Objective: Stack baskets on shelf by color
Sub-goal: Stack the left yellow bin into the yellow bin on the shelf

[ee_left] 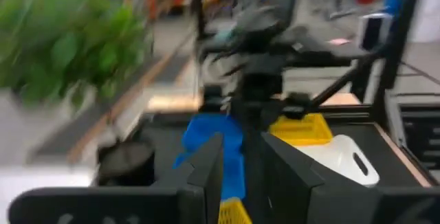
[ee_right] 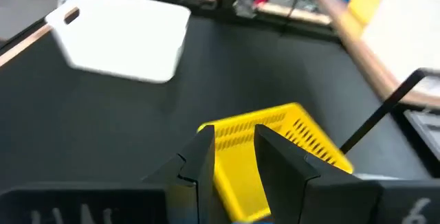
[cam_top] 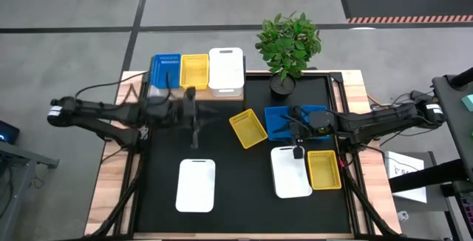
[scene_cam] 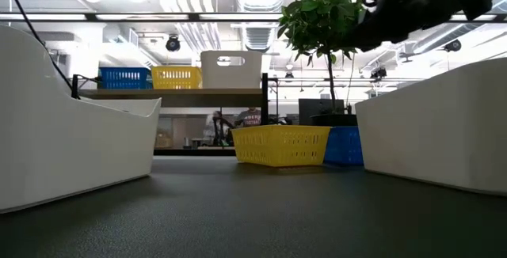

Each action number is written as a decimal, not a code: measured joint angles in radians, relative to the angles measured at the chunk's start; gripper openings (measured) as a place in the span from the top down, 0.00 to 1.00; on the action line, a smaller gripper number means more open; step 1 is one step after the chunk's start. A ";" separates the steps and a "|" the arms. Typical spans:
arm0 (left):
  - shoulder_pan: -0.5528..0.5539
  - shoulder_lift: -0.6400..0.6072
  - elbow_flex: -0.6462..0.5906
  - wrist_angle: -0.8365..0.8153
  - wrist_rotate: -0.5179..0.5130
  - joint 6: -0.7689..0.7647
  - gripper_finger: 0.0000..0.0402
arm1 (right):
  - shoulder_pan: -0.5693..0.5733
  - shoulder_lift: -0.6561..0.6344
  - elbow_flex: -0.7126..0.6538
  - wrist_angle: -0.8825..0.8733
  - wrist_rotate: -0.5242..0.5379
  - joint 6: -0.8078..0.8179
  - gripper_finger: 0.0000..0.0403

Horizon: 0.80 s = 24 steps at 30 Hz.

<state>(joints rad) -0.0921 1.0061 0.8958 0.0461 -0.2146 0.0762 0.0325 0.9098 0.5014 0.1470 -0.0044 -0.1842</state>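
Two hands, left (cam_top: 194, 126) and right (cam_top: 298, 134), narrowly parted, empty; the tilted yellow basket (cam_top: 248, 128) could skid if nudged.

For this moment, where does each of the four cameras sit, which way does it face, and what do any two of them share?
High view: overhead, straight down; both arms, left gripper, right gripper, shelf.
Low view: at tabletop height, level toward the shelf; dark arm parts at top right.
Left wrist view: on the left arm, facing the other arm; own fingers at bottom.
Right wrist view: on the right arm, facing across the table; own fingers over the tilted yellow basket.
Shared: that yellow basket also shows from overhead.
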 joint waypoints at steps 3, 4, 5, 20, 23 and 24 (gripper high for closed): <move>-0.033 -0.039 -0.099 0.184 0.000 0.129 0.80 | 0.000 0.048 0.027 0.034 0.008 0.001 0.73; -0.034 -0.054 -0.125 0.233 0.000 0.161 0.80 | 0.000 0.069 0.051 0.034 0.009 0.007 0.71; -0.035 -0.073 -0.149 0.266 0.000 0.188 0.80 | 0.000 0.091 0.077 0.028 0.013 0.012 0.69; -0.034 -0.361 -0.426 0.601 0.007 0.324 0.80 | -0.003 0.534 0.589 -0.557 0.015 -0.002 0.56; -0.034 -0.410 -0.461 0.604 0.007 0.325 0.80 | -0.011 0.620 0.684 -0.692 0.009 -0.003 0.56; -0.034 -0.425 -0.474 0.604 0.007 0.325 0.80 | -0.013 0.650 0.711 -0.733 0.005 -0.008 0.56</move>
<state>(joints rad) -0.1261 0.5815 0.4216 0.6500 -0.2073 0.4007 0.0193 1.5596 1.2120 -0.5858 0.0010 -0.1923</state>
